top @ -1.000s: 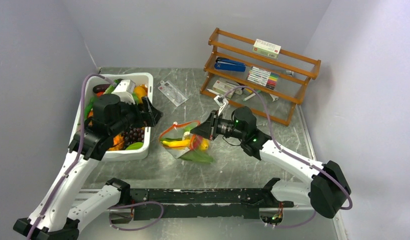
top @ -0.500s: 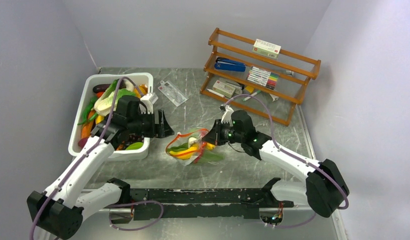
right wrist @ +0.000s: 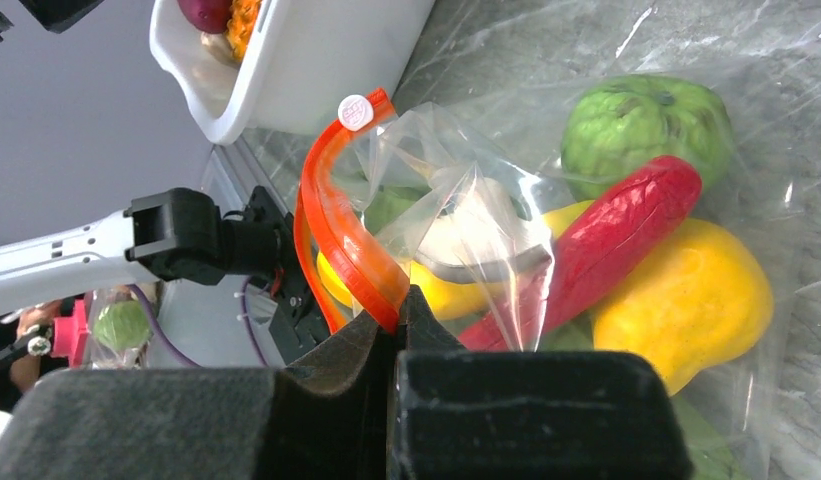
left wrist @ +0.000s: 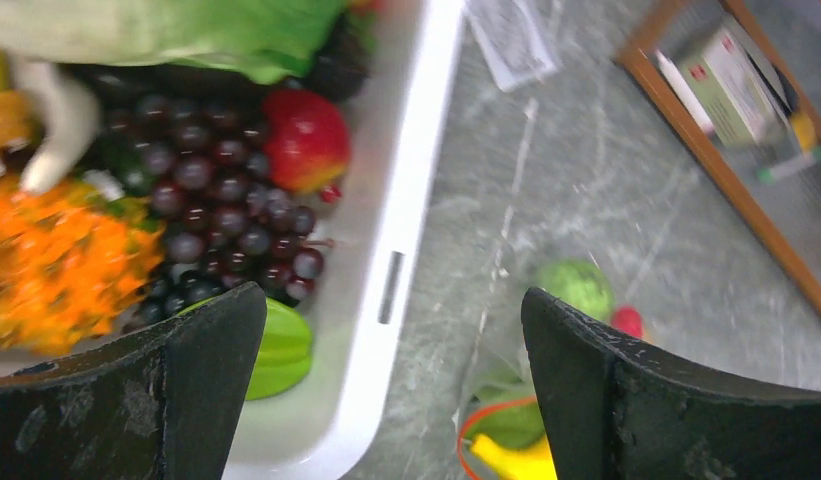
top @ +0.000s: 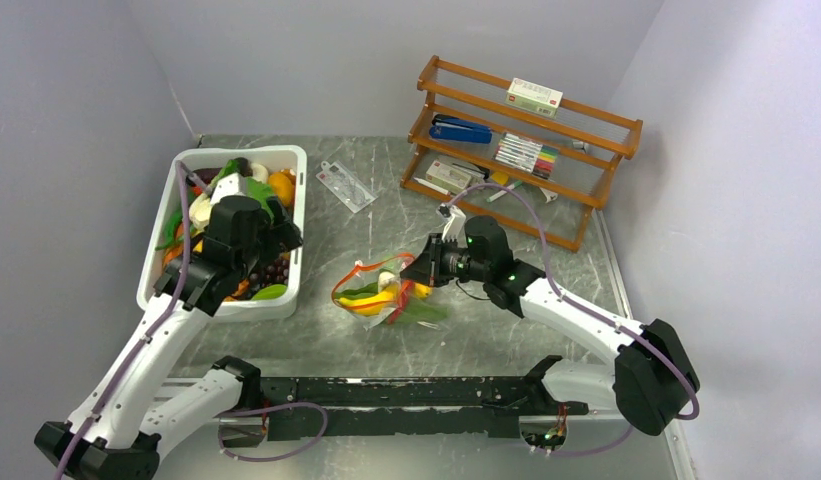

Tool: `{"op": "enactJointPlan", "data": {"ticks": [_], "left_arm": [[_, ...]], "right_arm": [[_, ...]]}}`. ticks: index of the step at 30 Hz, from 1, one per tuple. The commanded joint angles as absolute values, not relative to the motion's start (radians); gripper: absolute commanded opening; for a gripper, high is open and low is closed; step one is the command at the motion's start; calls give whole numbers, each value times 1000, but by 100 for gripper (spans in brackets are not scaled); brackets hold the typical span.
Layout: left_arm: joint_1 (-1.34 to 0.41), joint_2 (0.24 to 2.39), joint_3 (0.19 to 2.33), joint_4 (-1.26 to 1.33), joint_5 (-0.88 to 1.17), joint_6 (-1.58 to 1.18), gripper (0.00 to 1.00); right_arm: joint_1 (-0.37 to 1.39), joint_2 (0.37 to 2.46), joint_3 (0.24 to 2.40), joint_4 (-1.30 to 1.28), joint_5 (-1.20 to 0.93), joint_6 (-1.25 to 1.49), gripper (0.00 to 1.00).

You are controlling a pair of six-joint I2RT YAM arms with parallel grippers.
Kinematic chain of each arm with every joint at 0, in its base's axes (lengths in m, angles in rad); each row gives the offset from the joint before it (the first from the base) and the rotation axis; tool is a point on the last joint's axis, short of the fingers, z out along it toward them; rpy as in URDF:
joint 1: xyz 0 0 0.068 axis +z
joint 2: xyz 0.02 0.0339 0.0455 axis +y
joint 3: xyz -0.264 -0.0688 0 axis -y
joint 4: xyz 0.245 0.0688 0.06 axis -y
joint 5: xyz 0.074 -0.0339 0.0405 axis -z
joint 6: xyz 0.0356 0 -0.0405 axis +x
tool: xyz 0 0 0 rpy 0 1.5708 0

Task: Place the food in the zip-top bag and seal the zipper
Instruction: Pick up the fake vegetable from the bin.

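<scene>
Filling step, seemingly. Clamped with right claw (right wrist: 396,300) on zipper (right wrist: 331,215), holding zip-top bag (right wrist: 456,160) of food (right wrist: 686,295) open just ahead on bench (top: 386,200). With left claw (left wrist: 388,300) spread above tub (left wrist: 406,200), calls for grabbing another piece.

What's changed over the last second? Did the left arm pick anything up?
No. The left gripper swung out toward the bag, then pulled back over the edge of the bin, and it is open and empty. The right gripper drew the bag slightly right and nearer, staying shut on the zipper. Bin, rack and packet did not move.
</scene>
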State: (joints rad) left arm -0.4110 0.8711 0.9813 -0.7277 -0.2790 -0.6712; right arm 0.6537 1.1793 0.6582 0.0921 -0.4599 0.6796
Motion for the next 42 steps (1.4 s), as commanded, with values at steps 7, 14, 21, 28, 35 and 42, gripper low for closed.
{"op": "enactJointPlan", "data": {"ticks": [7,14,21,28,35,42], "left_arm": [[-326,870,1005,-880,-553,-963,57],[-60,902,990,-961,-477,-1058,52],[78,969,1026,-1120,-552,-1183,49],[186,977,983,-1062,-537,-1182,56],[243,1030,932,-1061,-543,-1216,53],[269,1058,935,-1038,-569,-1201,59]], "right_arm": [[646,1159,706,87,-461,625,0],[646,1156,744,48,-462,589,0],[646,1142,735,47,-451,588,0],[646,1140,759,13,-455,567,0],[647,1134,781,-16,-440,554,0],[646,1149,812,-44,-445,544,0]]}}
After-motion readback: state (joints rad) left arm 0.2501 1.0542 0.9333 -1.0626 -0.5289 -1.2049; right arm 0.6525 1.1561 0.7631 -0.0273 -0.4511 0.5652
